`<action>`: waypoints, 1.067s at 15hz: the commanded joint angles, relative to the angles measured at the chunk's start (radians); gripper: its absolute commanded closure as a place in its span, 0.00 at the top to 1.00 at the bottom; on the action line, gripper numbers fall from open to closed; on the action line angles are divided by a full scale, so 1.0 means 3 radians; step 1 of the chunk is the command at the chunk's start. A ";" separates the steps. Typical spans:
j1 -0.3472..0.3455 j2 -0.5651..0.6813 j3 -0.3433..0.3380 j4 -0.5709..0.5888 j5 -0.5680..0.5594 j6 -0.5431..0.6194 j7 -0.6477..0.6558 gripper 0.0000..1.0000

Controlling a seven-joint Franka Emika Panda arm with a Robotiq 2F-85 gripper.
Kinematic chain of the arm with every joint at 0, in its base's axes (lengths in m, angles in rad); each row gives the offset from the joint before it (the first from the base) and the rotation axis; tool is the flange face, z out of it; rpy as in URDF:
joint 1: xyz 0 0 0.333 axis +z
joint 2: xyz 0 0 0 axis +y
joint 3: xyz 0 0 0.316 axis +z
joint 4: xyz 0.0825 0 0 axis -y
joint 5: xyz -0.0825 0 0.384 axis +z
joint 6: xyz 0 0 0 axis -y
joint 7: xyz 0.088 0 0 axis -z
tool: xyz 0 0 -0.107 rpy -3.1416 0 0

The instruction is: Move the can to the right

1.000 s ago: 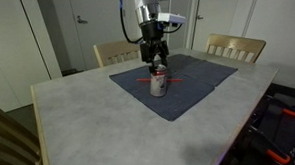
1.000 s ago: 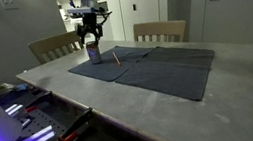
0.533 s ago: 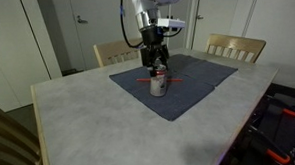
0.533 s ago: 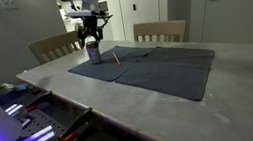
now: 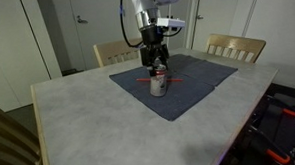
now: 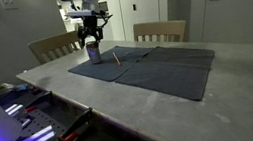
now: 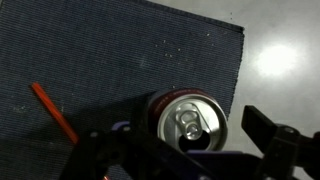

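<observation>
Beneath the gripper (image 5: 157,66), the can (image 5: 159,85), upright

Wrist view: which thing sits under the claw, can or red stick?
The can, upright beneath the claw; the red stick lies flat beside it.

The hand (image 5: 157,64) hangs directly over the can (image 5: 159,85), which stands upright on a dark cloth (image 5: 193,86) spread over the pale grey surface (image 5: 79,116). Its fingers come down to the can's top; whether they touch it cannot be told here. A thin red stick (image 5: 177,78) lies on the cloth just beside the can. A wooden chair (image 5: 116,52) and a second chair (image 5: 235,47) stand at the far edge.
</observation>
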 commanded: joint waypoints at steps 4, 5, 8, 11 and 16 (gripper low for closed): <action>0.0002 0.0039 -0.0014 0.0125 0.0041 -0.0149 -0.0003 0.90; 0.0002 0.0040 -0.0016 0.0137 0.0039 -0.0163 -0.0003 0.89; 0.0006 0.0043 -0.0019 0.0177 0.0029 -0.0221 -0.0003 0.82; 0.0005 0.0047 -0.0023 0.0218 0.0022 -0.0273 -0.0006 0.81; 0.0005 0.0051 -0.0030 0.0287 0.0013 -0.0361 -0.0005 0.74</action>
